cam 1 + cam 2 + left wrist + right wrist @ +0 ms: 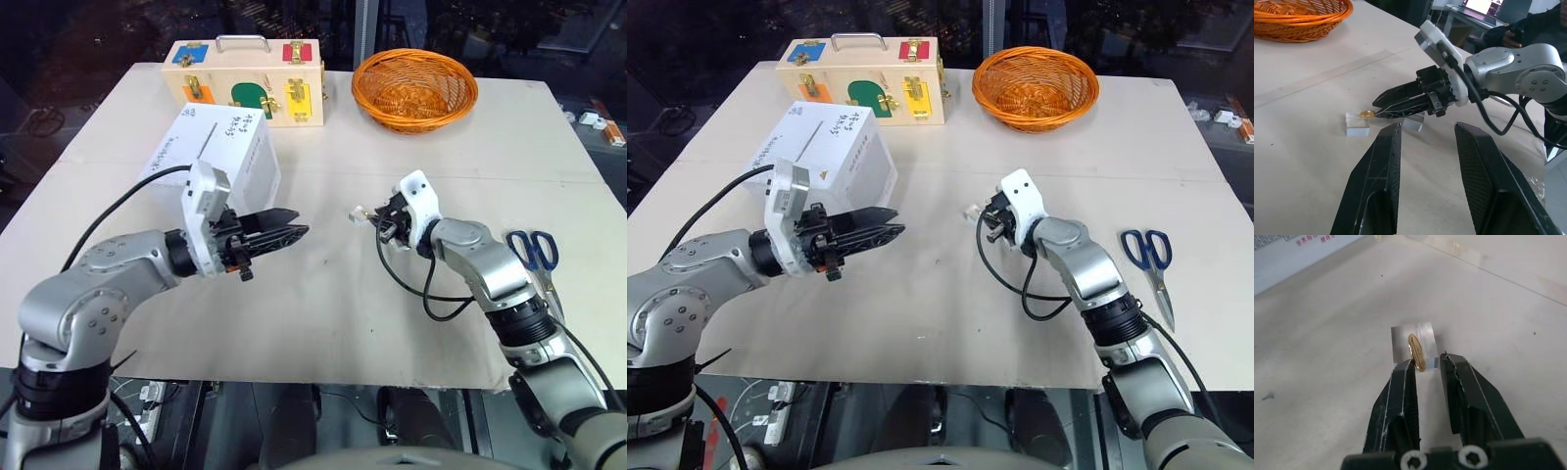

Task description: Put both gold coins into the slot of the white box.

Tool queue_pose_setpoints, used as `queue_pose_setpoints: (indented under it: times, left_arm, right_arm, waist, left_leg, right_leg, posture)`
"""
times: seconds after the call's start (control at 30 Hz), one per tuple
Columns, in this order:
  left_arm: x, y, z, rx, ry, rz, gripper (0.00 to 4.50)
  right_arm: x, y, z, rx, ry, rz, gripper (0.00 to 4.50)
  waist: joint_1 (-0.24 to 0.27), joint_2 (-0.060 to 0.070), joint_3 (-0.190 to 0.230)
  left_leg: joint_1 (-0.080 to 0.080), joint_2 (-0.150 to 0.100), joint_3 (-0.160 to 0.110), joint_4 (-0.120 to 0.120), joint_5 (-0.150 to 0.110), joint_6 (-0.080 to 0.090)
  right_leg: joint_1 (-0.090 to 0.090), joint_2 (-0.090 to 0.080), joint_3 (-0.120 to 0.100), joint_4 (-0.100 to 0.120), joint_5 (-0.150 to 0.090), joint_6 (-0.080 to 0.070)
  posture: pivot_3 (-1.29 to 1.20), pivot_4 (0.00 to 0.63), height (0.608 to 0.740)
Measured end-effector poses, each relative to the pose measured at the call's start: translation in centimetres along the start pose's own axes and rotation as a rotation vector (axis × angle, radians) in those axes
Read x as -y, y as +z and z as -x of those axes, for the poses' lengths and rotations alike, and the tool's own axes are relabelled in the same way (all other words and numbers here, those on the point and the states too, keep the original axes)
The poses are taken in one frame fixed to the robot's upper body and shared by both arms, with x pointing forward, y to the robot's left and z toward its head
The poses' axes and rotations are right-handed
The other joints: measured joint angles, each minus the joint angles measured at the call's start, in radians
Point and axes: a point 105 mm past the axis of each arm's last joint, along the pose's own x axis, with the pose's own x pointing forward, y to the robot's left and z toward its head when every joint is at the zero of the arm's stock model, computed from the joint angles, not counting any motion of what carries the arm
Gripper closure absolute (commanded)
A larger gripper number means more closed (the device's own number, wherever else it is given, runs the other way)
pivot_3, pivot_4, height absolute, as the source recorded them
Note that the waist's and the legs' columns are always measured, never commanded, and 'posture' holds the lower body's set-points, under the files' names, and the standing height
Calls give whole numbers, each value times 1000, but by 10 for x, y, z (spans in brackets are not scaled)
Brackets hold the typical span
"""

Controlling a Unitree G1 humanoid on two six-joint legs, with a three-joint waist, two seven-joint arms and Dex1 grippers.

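Observation:
A gold coin [1417,352] stands on edge in a small clear block [1357,125] on the table. My right gripper [1426,361] is low over the table with its tips on either side of the coin, a narrow gap still showing between them. A second clear block [1413,122] lies just behind those fingers; whether it carries a coin I cannot tell. The white box [230,162] stands at the left, its thin dark slot [806,143] in the handwritten top face. My left gripper [282,233] hovers level in front of the box, open and empty, pointing toward the right gripper.
A wooden case with coloured latches [250,83] and an orange wicker basket [414,88] stand at the table's far edge. Blue-handled scissors [534,250] lie at the right beside my right forearm. A person [1528,24] sits beyond the table.

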Motion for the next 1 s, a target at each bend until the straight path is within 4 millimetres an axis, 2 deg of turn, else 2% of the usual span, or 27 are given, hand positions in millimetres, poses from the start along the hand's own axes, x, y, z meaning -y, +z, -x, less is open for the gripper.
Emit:
queue_pose_setpoints:
  times: [0.27,0.37,0.4,0.8,0.9,1.0]
  left_arm:
    - [-1,2,3,4,17,-7,2788]
    - [-1,2,3,0,22,-10,2788]
    - [-1,2,3,0,23,-10,2788]
    - [-2,2,3,-2,32,-4,2788]
    - [-2,3,2,1,31,15,2788]
    - [-4,12,-2,39,21,30,2788]
  right_arm:
    - [-1,3,-6,6,10,7,3632]
    - [-3,2,-7,7,21,3,4411]
    - [-4,2,-8,8,21,4,4464]
    - [0,3,-7,26,34,-16,4464]
    - [6,14,1,91,49,-79,4464]
    - [4,49,24,252,151,-192,4464]
  waist:
    - [0,0,0]
    - [0,0,0]
    - [0,0,0]
    - [0,0,0]
    - [1,0,0]
    - [4,0,0]
  left_leg:
    - [0,0,0,0,0,0]
    - [0,0,0,0,0,0]
    - [0,0,0,0,0,0]
    - [0,0,0,0,0,0]
    - [0,0,0,0,0,0]
    - [0,0,-1,0,0,0]
  right_leg:
    - [0,0,0,0,0,0]
    - [0,0,0,0,0,0]
    - [0,0,0,0,0,0]
    - [0,0,0,0,0,0]
    - [0,0,0,0,0,0]
    - [1,0,-1,0,0,0]
  posture:
    - [0,150,726]
    - [0,150,726]
    - [0,150,726]
    - [0,150,726]
    - [0,150,726]
    - [0,150,726]
